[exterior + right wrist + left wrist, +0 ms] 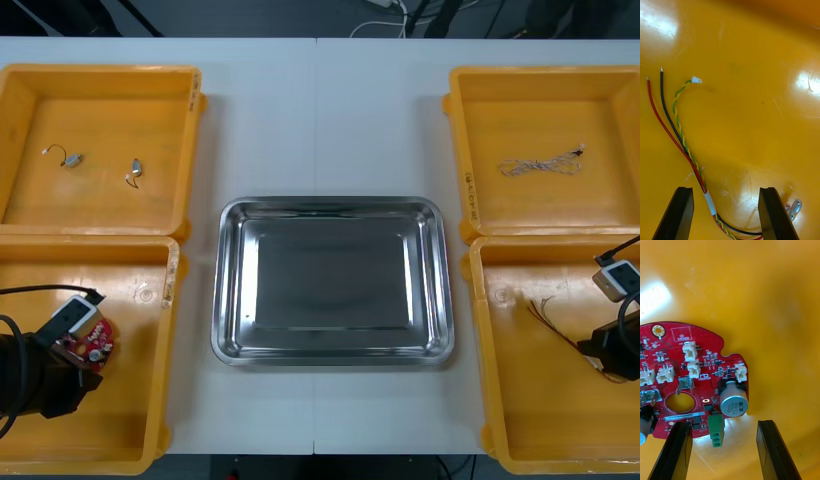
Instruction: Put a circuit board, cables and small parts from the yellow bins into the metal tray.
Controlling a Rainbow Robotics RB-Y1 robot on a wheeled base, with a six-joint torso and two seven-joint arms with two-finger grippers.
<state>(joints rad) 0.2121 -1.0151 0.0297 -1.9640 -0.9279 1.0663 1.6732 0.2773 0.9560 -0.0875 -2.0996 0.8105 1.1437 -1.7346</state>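
Zero items had reached the metal tray [330,280], bare mid-surface. My left gripper [723,423] stood wide over the edge of the circuit board [688,382] in the near left bin [170,300], my right gripper [725,189] wide astride the cables [681,142] in the near right bin [480,350], neither holding. Far-bin small metal parts [70,157] lay untouched; whether either gripper touched a bin floor was unclear.

Metal tray [330,204], centre: bare metal, bright, smooth, mirror-like. Yellow bins [100,120], left and right: moulded plastic, glossy, faint scuffs on the floors. Surface [320,110]: light, matt, smooth. Circuit board [696,352], near-left bin: red, semi-gloss face; white plastic connectors [689,348]; silvery metal-look capacitor can [733,405]. Cables [677,129], near-right bin: smooth plastic insulation, slight sheen; bare metal at wire ends.
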